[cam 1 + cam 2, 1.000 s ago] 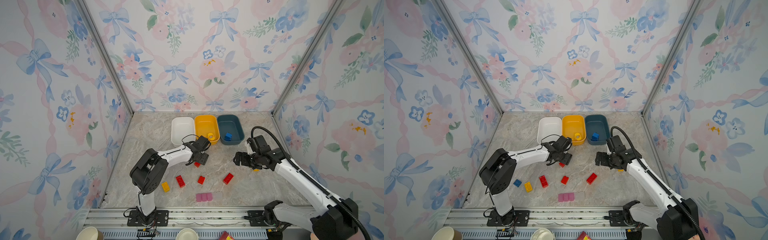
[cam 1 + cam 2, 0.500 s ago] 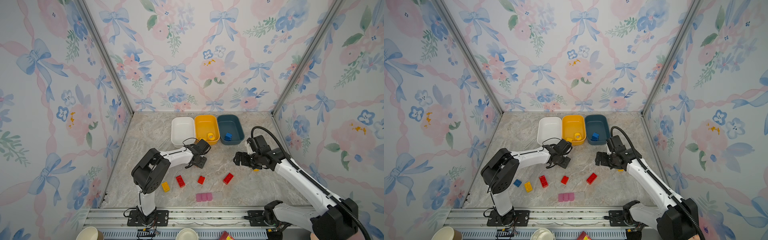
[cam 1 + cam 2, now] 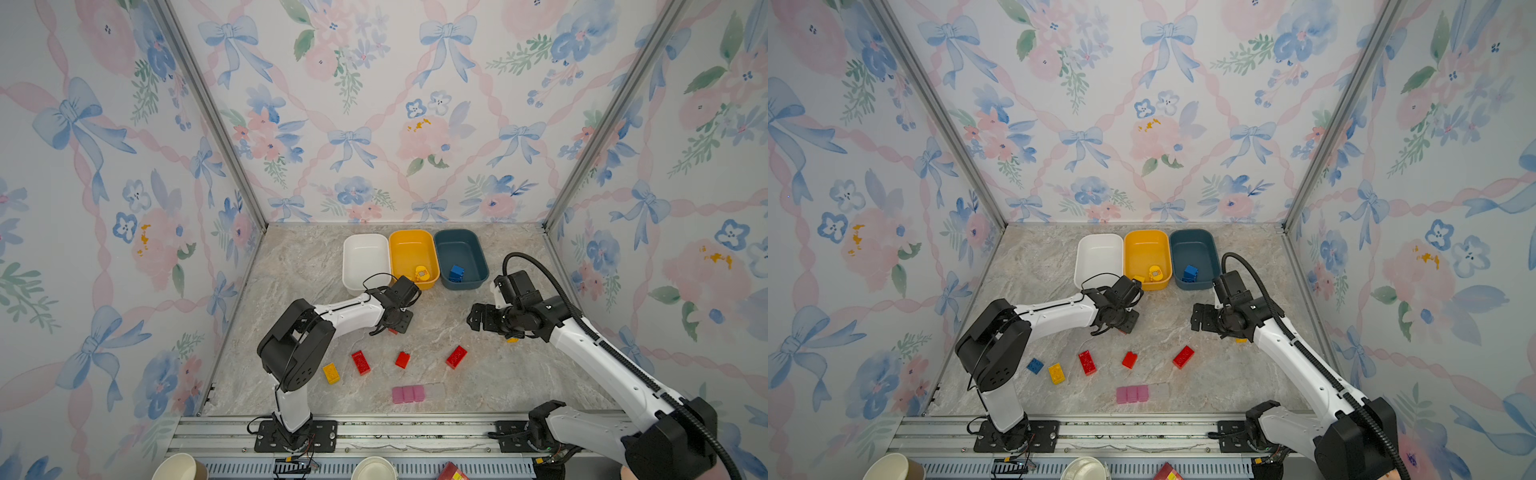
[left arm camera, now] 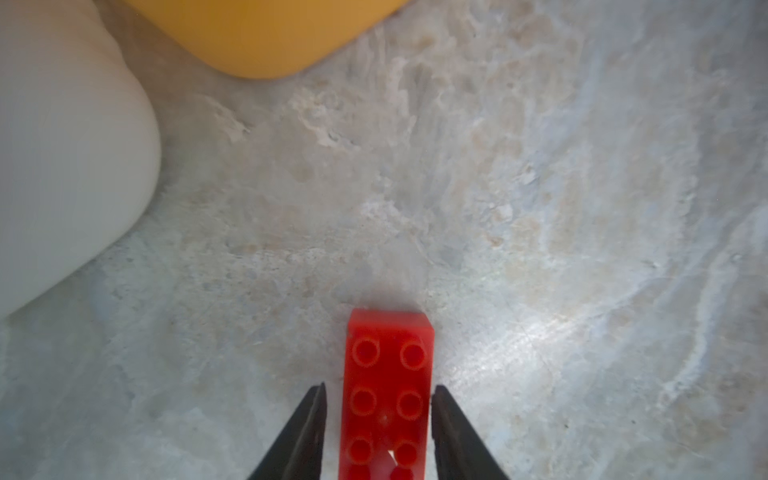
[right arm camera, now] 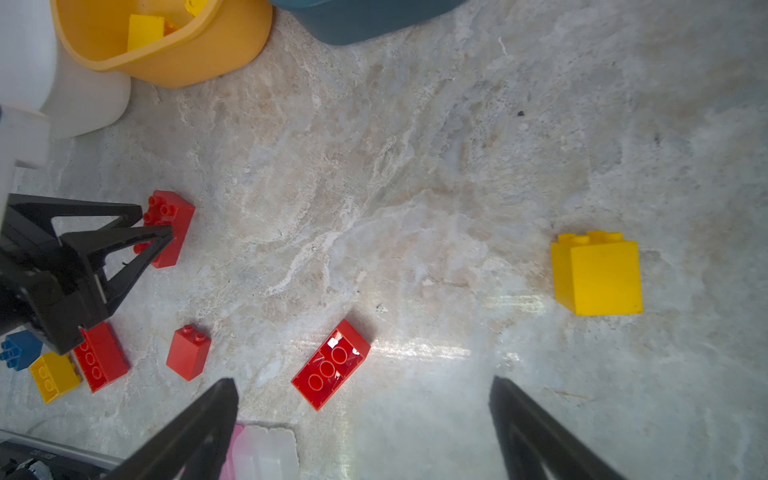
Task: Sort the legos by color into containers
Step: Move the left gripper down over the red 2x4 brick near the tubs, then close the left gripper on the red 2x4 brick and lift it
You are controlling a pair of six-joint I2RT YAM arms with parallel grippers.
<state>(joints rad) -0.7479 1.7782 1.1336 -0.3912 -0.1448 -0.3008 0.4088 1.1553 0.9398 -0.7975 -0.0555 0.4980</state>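
My left gripper (image 4: 380,388) is low on the table, its jaws straddling a red lego (image 4: 386,399). One finger touches the brick and the other stands a sliver off. In both top views that gripper (image 3: 397,324) (image 3: 1121,324) sits just in front of the white container (image 3: 365,257). The yellow-orange container (image 3: 409,249) holds a rounded yellow piece (image 3: 422,274), and the teal container (image 3: 459,245) holds a blue brick (image 3: 456,273). My right gripper (image 5: 361,382) (image 3: 478,322) hangs wide open and empty, with a yellow lego (image 5: 596,272) beside it.
Loose on the table's front half lie three red legos (image 3: 360,362) (image 3: 402,359) (image 3: 456,356), a yellow one (image 3: 331,372) and a blue one (image 3: 1035,365). A pink block strip (image 3: 409,393) lies nearer the front rail. Paper cups (image 3: 178,467) (image 3: 374,469) stand below the rail.
My left gripper has come down over the red lego and its jaws have narrowed round it. The right arm has not moved.
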